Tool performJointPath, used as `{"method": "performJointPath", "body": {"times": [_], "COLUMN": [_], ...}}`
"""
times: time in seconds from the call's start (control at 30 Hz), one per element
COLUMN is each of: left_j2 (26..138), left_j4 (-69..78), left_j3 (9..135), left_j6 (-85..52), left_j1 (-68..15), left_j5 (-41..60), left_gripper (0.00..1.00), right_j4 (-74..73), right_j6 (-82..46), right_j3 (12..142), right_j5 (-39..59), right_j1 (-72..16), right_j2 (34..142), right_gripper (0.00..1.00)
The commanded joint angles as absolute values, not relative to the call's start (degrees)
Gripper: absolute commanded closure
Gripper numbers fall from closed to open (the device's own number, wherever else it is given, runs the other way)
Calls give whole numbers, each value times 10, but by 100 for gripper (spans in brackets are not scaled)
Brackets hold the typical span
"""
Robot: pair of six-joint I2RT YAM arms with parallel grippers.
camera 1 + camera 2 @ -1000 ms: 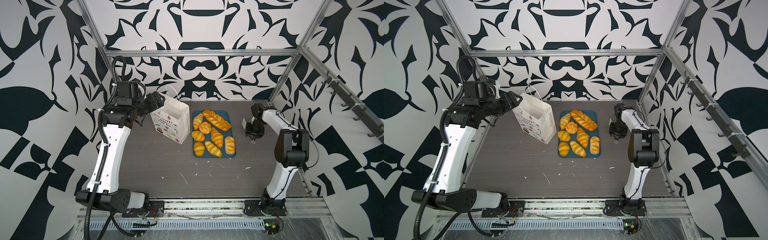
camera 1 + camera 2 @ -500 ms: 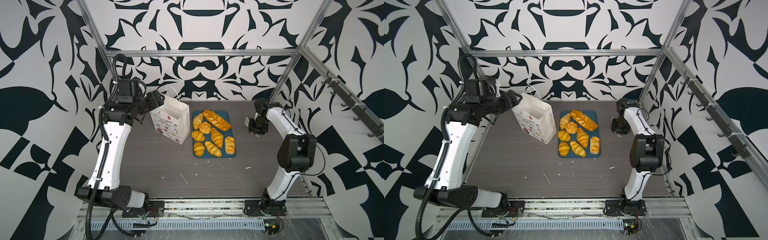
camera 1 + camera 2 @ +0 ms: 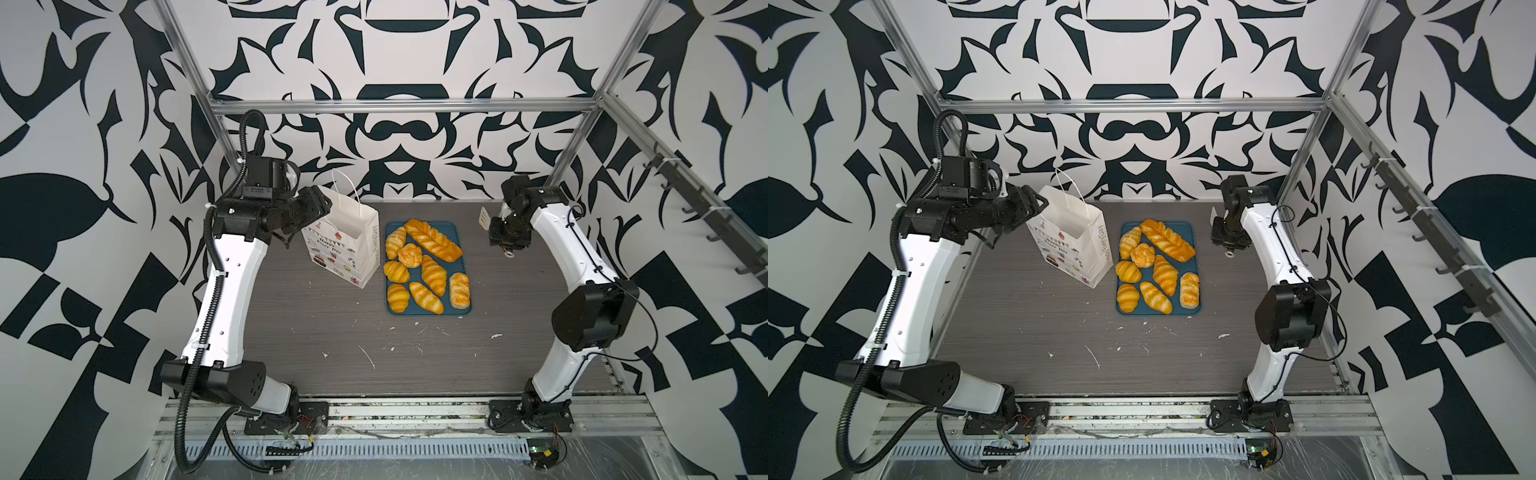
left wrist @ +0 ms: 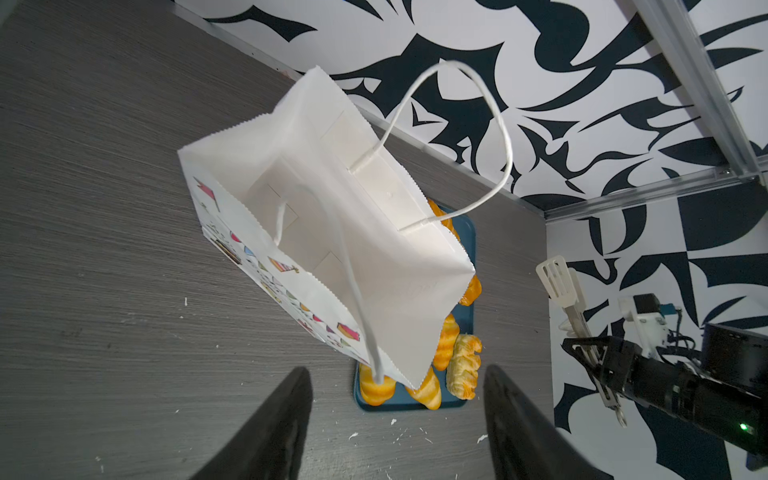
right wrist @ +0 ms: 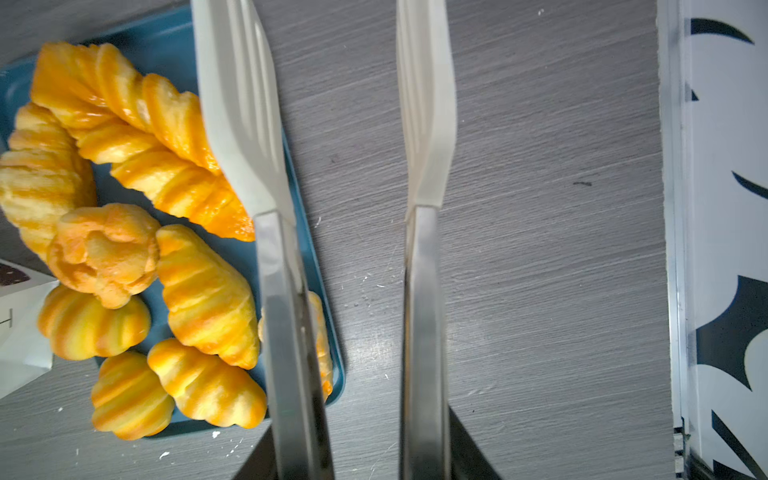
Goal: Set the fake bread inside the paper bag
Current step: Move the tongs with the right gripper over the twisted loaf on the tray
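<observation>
Pinching thin paper, the left gripper (image 4: pixel 397 374), its jaws apart just short of the rim of the paper bag (image 4: pixel 332 232), could crumple or tip it; the right gripper (image 3: pixel 509 237), clamped on tongs (image 5: pixel 424 291), holds them spread and empty beside the fake bread (image 5: pixel 203 291) on its tray (image 5: pixel 166 45); glossy pastries may slip
</observation>
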State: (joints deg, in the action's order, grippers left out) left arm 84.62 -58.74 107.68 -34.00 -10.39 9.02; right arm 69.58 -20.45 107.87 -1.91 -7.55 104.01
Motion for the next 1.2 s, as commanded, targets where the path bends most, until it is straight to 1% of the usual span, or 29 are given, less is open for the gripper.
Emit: {"method": "performJointPath", "body": {"times": [0.0, 0.13, 0.27, 0.37, 0.53, 0.67, 0.73, 0.9, 0.97, 1.03, 1.17], "left_j2": [841, 864, 864, 864, 871, 874, 880, 885, 885, 888, 910], "left_j4": [-580, -591, -610, -601, -588, -589, -597, -606, -608, -613, -635], "left_j3": [1058, 1065, 1068, 1062, 1064, 1070, 1078, 1086, 1091, 1098, 1123], "left_j6": [-357, -357, -343, -330, -317, -305, -295, -283, -274, -262, -243], "left_j1": [-108, -108, -108, -108, -108, -107, -105, -75, -66, -61, -38], "left_j5": [105, 113, 76, 68, 53, 46, 44, 64, 70, 77, 132], "left_gripper": [36, 43, 50, 56, 68, 81, 87, 98, 100, 100, 100], "right_j4": [723, 731, 737, 738, 737, 738, 737, 737, 736, 732, 731], "right_j6": [-209, -211, -214, -214, -214, -216, -216, -215, -213, -210, -200], "right_j3": [1124, 1148, 1165, 1171, 1169, 1165, 1159, 1150, 1147, 1144, 1144], "right_j5": [-22, -24, -21, -16, -6, 0, 3, 10, 15, 22, 43], "right_j1": [-94, -111, -118, -124, -131, -138, -141, -147, -149, -150, -160], "right_j2": [1020, 1026, 1029, 1029, 1026, 1021, 1016, 1011, 1009, 1010, 1022], "right_gripper": [56, 57, 57, 57, 59, 59, 59, 59, 59, 60, 60]}}
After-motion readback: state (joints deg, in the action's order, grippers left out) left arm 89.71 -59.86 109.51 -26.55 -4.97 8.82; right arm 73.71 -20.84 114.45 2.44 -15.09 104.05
